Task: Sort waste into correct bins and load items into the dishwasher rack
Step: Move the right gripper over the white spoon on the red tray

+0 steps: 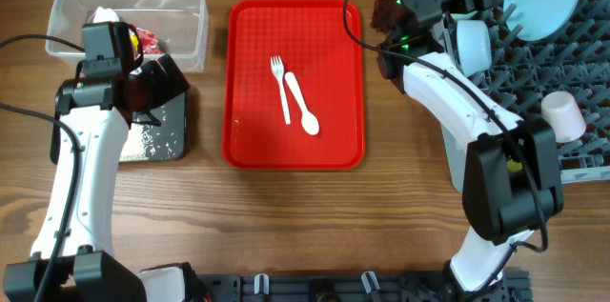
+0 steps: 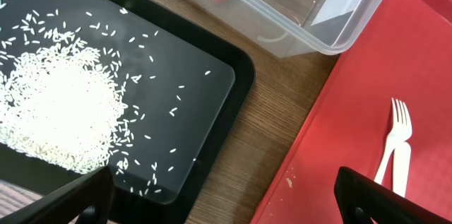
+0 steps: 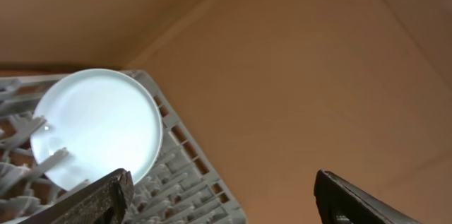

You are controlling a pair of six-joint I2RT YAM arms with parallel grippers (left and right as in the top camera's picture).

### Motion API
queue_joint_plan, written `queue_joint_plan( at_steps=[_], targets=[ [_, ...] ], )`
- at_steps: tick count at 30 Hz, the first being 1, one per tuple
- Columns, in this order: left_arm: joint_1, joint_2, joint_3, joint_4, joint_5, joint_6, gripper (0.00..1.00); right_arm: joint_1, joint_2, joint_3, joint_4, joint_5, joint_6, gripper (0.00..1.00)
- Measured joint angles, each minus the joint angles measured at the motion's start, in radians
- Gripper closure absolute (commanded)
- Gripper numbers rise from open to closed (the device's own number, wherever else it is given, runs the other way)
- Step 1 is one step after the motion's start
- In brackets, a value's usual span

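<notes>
A white fork (image 1: pixel 278 77) and spoon (image 1: pixel 303 108) lie on the red tray (image 1: pixel 253 102). My left gripper (image 1: pixel 170 83) hovers open and empty over the right end of the black bin (image 2: pixel 224 114), which holds loose white rice (image 2: pixel 60 107). The clear tub (image 1: pixel 191 16) behind it contains red and yellow wrappers (image 1: pixel 143 40). My right gripper (image 3: pixel 226 196) is open and empty above the grey dishwasher rack (image 1: pixel 572 64), beside the upright pale-blue plate (image 3: pixel 95 125). A pale bowl (image 1: pixel 472 43) and a pale pink cup (image 1: pixel 564 116) sit in the rack.
A strip of bare wooden table (image 2: pixel 282 125) runs between the black bin and the red tray. Black cables run along both arms. The rack's corner (image 3: pixel 212 189) ends against a brown backdrop.
</notes>
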Motion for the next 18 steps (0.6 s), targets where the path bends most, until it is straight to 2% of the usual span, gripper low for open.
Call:
queue_joint_plan(
  at_steps=[5,8,11,14,15,18],
  targets=[
    [0.000,0.000,0.000,0.000,0.000,0.000,0.00,0.000,0.000,0.000,0.275,0.005,-0.141,0.08],
    [0.000,0.000,0.000,0.000,0.000,0.000,0.00,0.004,0.000,0.000,0.498,0.009,-0.246,0.08],
    [0.000,0.000,0.000,0.000,0.000,0.000,0.00,0.023,0.000,0.000,0.577,0.011,-0.328,0.08],
    [0.000,0.000,0.000,0.000,0.000,0.000,0.00,0.076,0.000,0.000,0.517,0.011,-0.341,0.07],
    [0.000,0.000,0.000,0.001,0.000,0.000,0.00,0.096,0.000,0.000,0.451,0.011,-0.324,0.06],
    [0.000,0.000,0.000,0.000,0.000,0.000,0.00,0.142,0.001,0.000,0.097,-0.007,-0.170,0.06]
  ],
)
